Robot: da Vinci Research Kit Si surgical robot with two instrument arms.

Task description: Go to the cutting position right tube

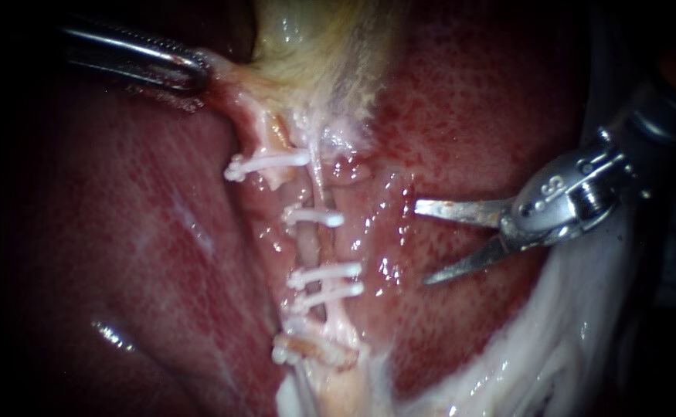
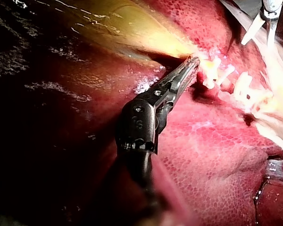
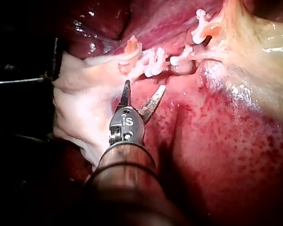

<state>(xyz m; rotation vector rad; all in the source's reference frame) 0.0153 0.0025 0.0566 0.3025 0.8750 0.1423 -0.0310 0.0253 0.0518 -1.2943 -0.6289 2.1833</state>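
Background is wet red liver (image 1: 469, 116) filling the endoscope view, with the yellowish gallbladder (image 1: 322, 54) at the top and pale fatty tissue (image 1: 554, 347) at the lower right. A row of white clips (image 1: 326, 272) runs down the middle.

The right tube (image 1: 324, 241) is the thin pale strand on the right side of that row. It is crossed by one clip above and two close together below, with a bare stretch between them.

My right instrument (image 1: 422, 243) comes in from the right and ends in two blades. They are spread wide and hold nothing. The tips point at the tube's bare stretch from its right, near it but not touching, over glistening liver. In the right wrist view the tips sit just short of the clips.

My left instrument (image 1: 195, 73) comes in from the upper left. The grip point is dark, but its jaws look closed on the gallbladder edge, where a fold is stretched toward them.
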